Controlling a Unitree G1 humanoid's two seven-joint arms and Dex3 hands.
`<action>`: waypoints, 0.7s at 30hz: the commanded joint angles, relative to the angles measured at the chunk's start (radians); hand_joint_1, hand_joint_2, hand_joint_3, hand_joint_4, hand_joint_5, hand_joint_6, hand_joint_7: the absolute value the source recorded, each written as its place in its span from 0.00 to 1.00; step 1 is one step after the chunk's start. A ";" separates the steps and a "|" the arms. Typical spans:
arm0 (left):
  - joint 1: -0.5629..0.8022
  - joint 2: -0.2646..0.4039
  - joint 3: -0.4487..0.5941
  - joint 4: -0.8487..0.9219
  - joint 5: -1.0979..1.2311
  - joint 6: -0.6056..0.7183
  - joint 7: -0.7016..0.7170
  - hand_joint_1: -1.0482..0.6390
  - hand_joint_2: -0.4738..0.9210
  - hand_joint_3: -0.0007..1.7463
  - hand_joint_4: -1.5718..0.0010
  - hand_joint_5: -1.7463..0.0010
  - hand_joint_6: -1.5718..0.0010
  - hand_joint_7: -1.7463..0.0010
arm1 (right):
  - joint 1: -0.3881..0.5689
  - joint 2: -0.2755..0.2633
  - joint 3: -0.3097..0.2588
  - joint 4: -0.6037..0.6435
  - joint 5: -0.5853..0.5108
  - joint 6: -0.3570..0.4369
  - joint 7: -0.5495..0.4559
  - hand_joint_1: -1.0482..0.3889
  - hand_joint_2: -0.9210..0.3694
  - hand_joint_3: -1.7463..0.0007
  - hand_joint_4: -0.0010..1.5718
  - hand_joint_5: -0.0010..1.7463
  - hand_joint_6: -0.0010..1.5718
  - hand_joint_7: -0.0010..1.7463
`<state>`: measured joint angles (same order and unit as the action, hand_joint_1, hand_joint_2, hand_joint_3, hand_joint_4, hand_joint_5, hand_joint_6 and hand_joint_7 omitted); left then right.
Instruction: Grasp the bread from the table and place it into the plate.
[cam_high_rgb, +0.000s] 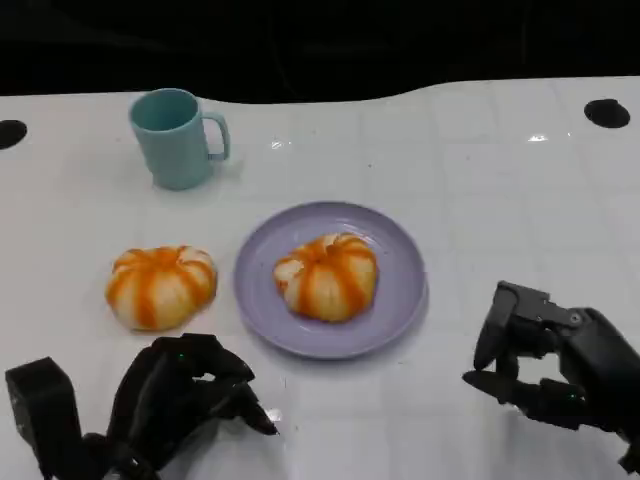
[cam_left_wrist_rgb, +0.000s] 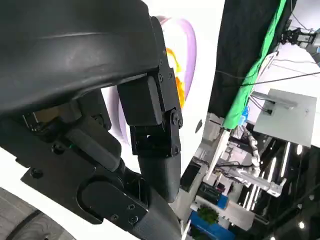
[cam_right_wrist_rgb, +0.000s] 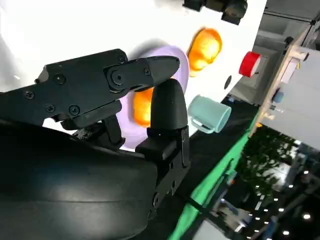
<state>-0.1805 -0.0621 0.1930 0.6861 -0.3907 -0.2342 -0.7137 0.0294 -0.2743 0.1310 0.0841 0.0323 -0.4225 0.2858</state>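
Two breads, one (cam_high_rgb: 327, 276) on the plate (cam_high_rgb: 400, 300), one (cam_high_rgb: 160, 286) beside; one mug (cam_high_rgb: 178, 137); both hands' (cam_high_rgb: 185, 395) (cam_high_rgb: 560, 365) fingers curled, empty.

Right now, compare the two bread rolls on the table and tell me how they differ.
The bread on the plate sits inside the purple plate; the bread on the table lies on the bare white table, left of the plate. The table one lies close in front of the left hand; the plated one lies between both hands, with the right hand off to its side. Both are round, white with orange stripes, and untouched by either hand.
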 joint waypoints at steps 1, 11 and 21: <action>0.011 0.011 -0.001 -0.016 0.001 0.003 0.006 0.00 0.83 0.00 0.00 0.65 0.00 0.81 | 0.061 -0.015 -0.034 -0.068 0.073 0.069 0.053 0.46 0.00 0.91 0.45 1.00 0.29 1.00; 0.008 0.016 0.001 -0.013 -0.006 0.007 -0.006 0.00 0.83 0.00 0.00 0.65 0.00 0.81 | 0.137 -0.003 -0.068 -0.123 0.100 0.155 0.092 0.47 0.00 0.93 0.41 1.00 0.27 1.00; 0.010 0.024 0.003 -0.021 -0.011 0.022 -0.010 0.00 0.83 0.00 0.00 0.65 0.00 0.81 | 0.119 0.018 -0.063 -0.039 0.066 0.074 0.093 0.39 0.00 0.88 0.40 1.00 0.27 1.00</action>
<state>-0.1791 -0.0576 0.1916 0.6741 -0.3941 -0.2211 -0.7142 0.1601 -0.2572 0.0809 0.0218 0.1047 -0.3211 0.3766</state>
